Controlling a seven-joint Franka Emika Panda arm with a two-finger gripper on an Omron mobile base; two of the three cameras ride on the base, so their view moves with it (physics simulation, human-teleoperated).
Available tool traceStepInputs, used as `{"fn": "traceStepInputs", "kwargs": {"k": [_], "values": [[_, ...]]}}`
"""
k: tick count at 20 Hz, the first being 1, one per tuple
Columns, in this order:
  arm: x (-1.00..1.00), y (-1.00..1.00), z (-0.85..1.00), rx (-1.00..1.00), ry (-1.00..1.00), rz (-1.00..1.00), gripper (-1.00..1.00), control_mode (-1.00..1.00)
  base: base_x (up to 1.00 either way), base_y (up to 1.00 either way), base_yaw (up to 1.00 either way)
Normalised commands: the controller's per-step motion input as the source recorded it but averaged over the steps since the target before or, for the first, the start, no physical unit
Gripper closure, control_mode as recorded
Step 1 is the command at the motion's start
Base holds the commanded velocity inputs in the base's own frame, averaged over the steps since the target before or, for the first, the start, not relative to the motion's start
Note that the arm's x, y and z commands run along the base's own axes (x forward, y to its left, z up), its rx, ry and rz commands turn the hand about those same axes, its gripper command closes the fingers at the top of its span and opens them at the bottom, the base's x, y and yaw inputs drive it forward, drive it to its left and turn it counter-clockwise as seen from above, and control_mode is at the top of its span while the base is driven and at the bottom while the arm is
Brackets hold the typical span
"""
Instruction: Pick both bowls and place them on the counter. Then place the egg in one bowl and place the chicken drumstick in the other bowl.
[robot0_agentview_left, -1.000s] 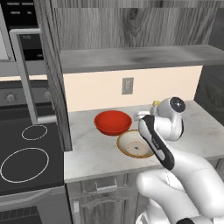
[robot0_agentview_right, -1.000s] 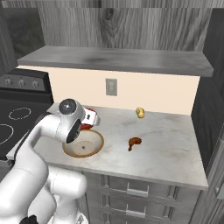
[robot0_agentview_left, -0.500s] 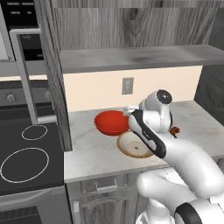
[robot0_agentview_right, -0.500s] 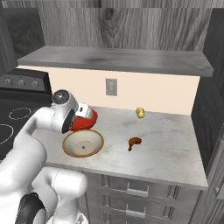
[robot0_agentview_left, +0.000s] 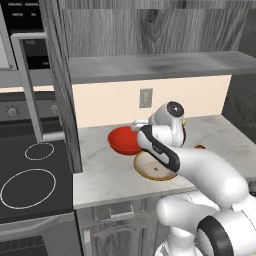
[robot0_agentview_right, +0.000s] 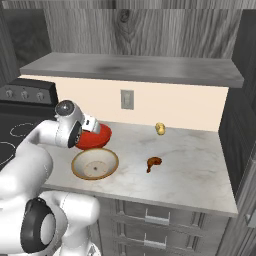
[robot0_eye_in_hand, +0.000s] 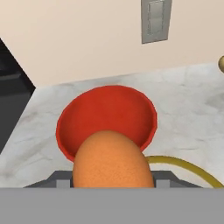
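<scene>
With both bowls down on the counter (robot0_agentview_right: 200, 170), the gripper (robot0_eye_in_hand: 113, 186) grasps the egg (robot0_eye_in_hand: 113, 159) just above the red bowl (robot0_eye_in_hand: 107, 116) near the back wall, so next, I reckon, it must lower and release it inside.

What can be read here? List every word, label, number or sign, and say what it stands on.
No text here can be read.
Black panel above the stove: pale marks, too blurred to read.
Knob strip: marks too small to read.
Wall plate, red bowl, beige bowl, egg: no markings.
</scene>
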Motion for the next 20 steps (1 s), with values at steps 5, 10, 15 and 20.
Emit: {"fn": "traceStepInputs", "kwargs": {"k": [5,10,15,20], "values": [[0.25,0.16,-0.17,0.0,0.0,0.0,1.0,-1.0,0.0,0.0,0.0],[0.11,0.1,-0.25,0.0,0.06,0.0,1.0,-1.0,0.0,0.0,0.0],[0.09,0.13,-0.27,0.0,0.04,0.0,1.0,-1.0,0.0,0.0,0.0],[0.31,0.05,-0.08,0.0,0.01,0.0,1.0,-1.0,0.0,0.0,0.0]]}}
